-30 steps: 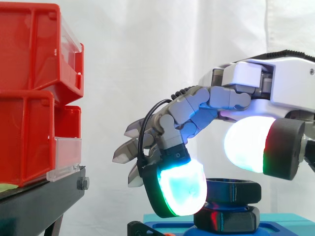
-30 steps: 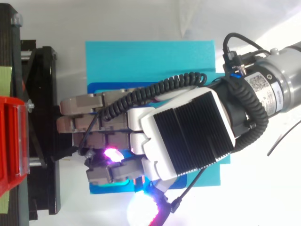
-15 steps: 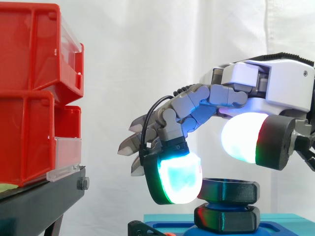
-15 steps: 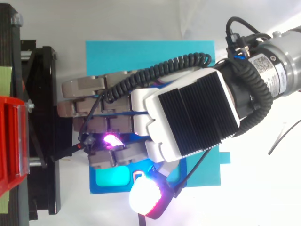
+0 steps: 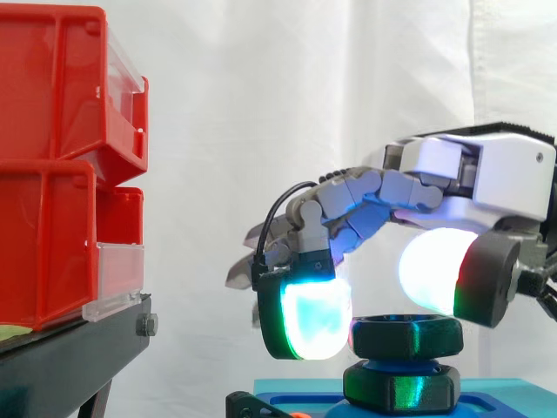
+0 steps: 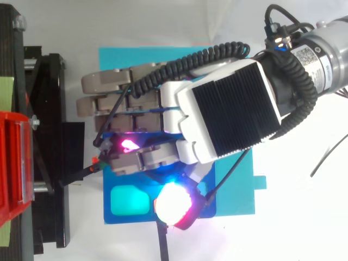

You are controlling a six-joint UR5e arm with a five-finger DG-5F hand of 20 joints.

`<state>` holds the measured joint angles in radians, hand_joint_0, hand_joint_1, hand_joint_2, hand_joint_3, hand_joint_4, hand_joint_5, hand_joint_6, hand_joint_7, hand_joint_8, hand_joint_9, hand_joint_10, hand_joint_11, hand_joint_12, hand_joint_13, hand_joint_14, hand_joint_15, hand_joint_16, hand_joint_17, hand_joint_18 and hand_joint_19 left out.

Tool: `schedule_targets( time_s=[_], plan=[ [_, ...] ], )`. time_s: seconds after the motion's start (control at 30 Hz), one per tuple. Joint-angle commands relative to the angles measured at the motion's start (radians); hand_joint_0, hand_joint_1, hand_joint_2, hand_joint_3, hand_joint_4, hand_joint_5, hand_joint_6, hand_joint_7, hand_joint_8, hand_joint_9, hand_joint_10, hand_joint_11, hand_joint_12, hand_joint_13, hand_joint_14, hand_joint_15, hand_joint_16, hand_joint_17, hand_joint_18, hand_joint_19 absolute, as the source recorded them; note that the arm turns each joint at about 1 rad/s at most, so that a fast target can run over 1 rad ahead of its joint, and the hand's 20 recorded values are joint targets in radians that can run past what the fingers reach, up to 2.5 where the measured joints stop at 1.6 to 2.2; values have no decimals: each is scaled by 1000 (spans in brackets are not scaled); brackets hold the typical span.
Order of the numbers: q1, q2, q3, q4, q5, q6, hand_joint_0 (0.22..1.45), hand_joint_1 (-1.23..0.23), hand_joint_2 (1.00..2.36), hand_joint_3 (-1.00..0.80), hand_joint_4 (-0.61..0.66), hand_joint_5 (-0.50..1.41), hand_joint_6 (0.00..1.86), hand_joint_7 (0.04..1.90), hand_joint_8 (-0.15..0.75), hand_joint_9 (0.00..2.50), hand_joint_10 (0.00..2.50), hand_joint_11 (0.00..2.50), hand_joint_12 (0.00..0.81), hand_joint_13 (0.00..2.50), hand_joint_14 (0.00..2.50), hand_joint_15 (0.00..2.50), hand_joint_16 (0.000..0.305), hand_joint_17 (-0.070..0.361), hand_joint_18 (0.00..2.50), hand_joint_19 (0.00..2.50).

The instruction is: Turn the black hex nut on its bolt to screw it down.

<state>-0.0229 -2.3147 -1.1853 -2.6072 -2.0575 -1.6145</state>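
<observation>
Looks well along but unfinished, judging by the black hex nut (image 5: 405, 335) at the lower right of the side view, sitting close above the hex foot of its bolt (image 5: 400, 387) on the teal block (image 6: 163, 60), a narrow gap between them. Shows the hand (image 5: 487, 170) arched over the nut from the right edge, fingers (image 5: 305, 318) half-curled and spread from the thumb, one cyan pad just beside the nut's left flank, the white thumb pad (image 5: 432, 270) above its top, pinching nothing. Leaves a grip and further turning to close that gap.
</observation>
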Motion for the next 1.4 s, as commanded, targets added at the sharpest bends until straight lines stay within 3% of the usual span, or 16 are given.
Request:
schedule_targets(
  time_s=[0.0,0.1,0.7,0.87,1.03,1.13,1.27,1.37],
  plan=[
    [-9,0,-27,84,-18,7,541,-189,1000,-500,192,-48,724,1243,302,942,8,185,335,652,1,48,51,114,497,116],
    [-12,0,-25,95,-49,34,541,-189,1000,-500,192,-48,724,1244,304,942,6,190,336,652,0,45,51,114,499,119],
    [-25,0,-25,118,-53,39,541,-180,1000,-500,194,-48,725,1240,303,940,6,192,336,652,0,45,51,114,498,117],
    [-32,0,3,121,-72,41,541,-180,1000,-500,199,-51,716,1235,303,941,6,190,336,652,0,45,51,114,499,116],
    [-18,1,18,76,-62,85,541,-179,1000,-500,205,-49,668,1271,302,943,6,190,338,653,0,40,51,114,502,122],
    [-5,0,19,58,-38,88,540,-178,1000,-500,227,-40,604,1350,301,941,6,185,337,651,1,47,51,114,501,122],
    [32,1,19,39,19,80,540,-177,1000,-500,240,-35,563,1394,298,941,6,191,338,649,1,50,51,114,499,124],
    [47,0,19,35,34,77,540,-178,1000,-500,245,-32,542,1426,301,940,6,186,337,648,2,47,51,114,498,122]
  ],
)
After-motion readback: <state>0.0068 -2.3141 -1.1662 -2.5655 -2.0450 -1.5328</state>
